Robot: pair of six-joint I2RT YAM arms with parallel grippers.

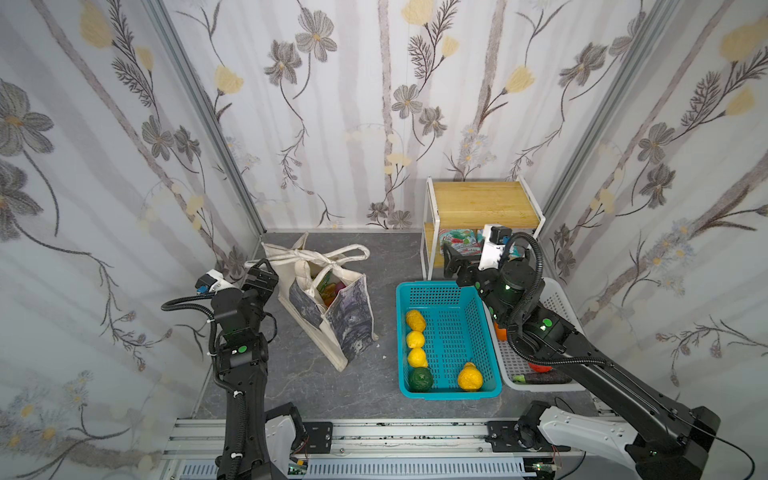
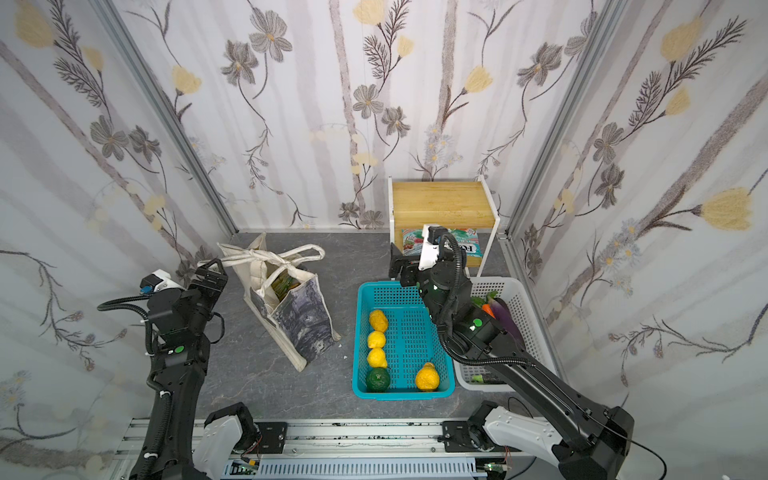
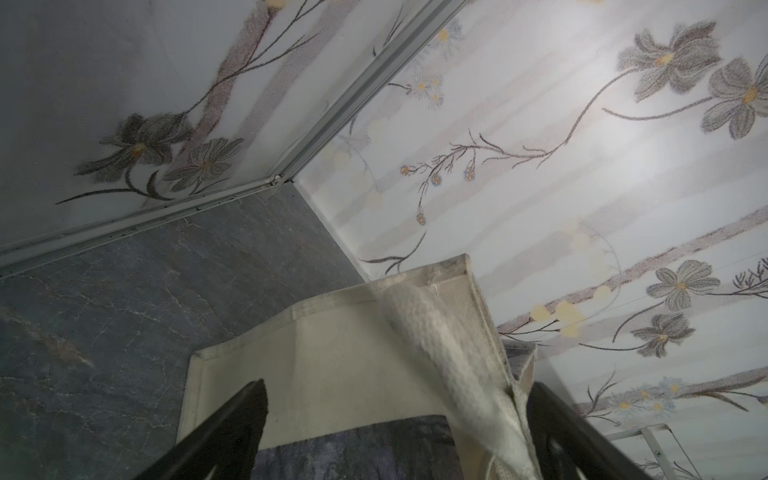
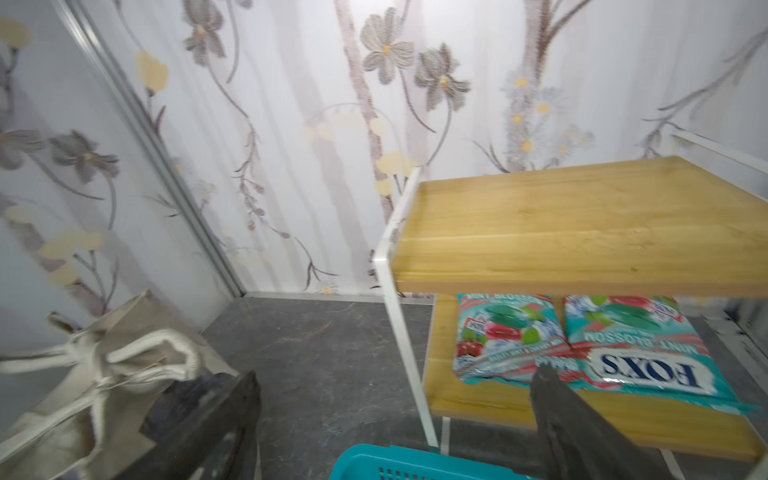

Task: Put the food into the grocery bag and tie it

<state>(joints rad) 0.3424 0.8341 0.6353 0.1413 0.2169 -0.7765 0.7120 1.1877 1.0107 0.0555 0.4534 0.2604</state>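
The grocery bag (image 1: pixel 351 322) stands on the grey worktop (image 1: pixel 332 399) left of centre in both top views. Its mouth faces up, and its cream straps (image 1: pixel 338 253) cross in a loose knot above the opening. Inside it only scraps of green, orange and pink (image 1: pixel 328 291) show, and what they are is hard to make out.

More food sits right of centre in a teal basket (image 1: pixel 400 332). Three yellow fruits (image 1: pixel 415 339) run in a row down its left wall, a green fruit (image 1: pixel 420 379) fills the lower left corner, and a fourth yellow fruit (image 1: pixel 470 376) lies near the lower edge. Two candy packets (image 4: pixel 648 353) lie side by side on the lower board of a wooden shelf rack (image 1: pixel 484 203) at the back, half hidden in the top views by the right arm. That arm also covers much of a white basket (image 2: pixel 521 297) at the right, where a purple vegetable (image 2: pixel 505 316) peeks out beside something orange.

The left tool (image 1: pixel 259 268) is just beside the bag's left side with its fingers (image 3: pixel 237 424) spread. In the left wrist view a blurred strap runs between them, and whether it touches either finger cannot be told. The right tool (image 1: pixel 451 261) hovers above the teal basket's upper edge, in front of the rack, spread wide and holding nothing. The right wrist view is only slightly smeared.
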